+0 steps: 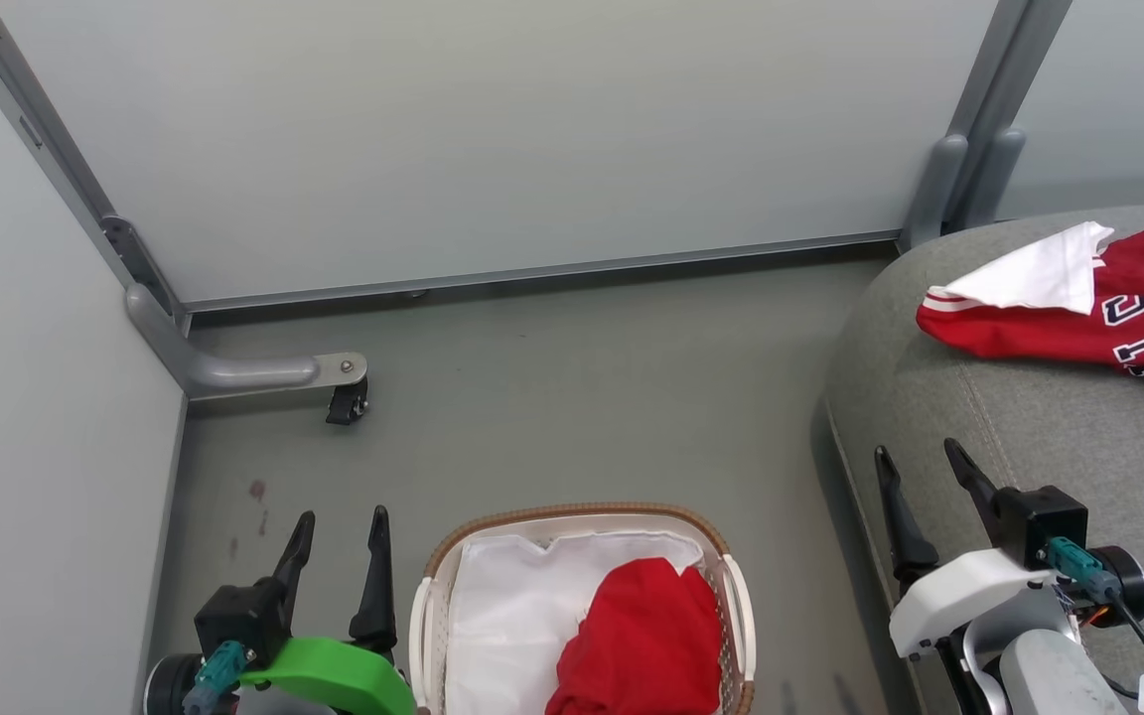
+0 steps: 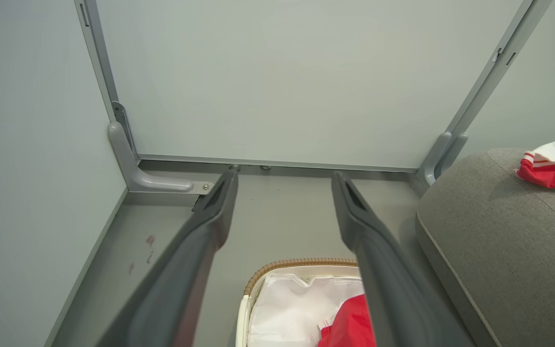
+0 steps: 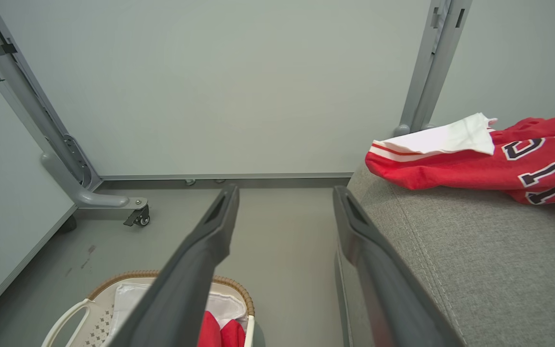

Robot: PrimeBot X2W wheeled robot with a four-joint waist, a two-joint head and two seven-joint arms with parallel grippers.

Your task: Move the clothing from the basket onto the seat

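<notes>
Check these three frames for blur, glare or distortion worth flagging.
Head view: even, soft light, no glare, the seat casting a faint shadow beside it. Left wrist view: wall posts splay outward; the left gripper's fingers look slightly soft. Right wrist view: sharp, jersey lettering legible.

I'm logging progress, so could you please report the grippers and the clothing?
Left gripper and right gripper open, empty. Lettered red jersey on the sofa; red garment in the basket. No obstacle seen between them.
</notes>
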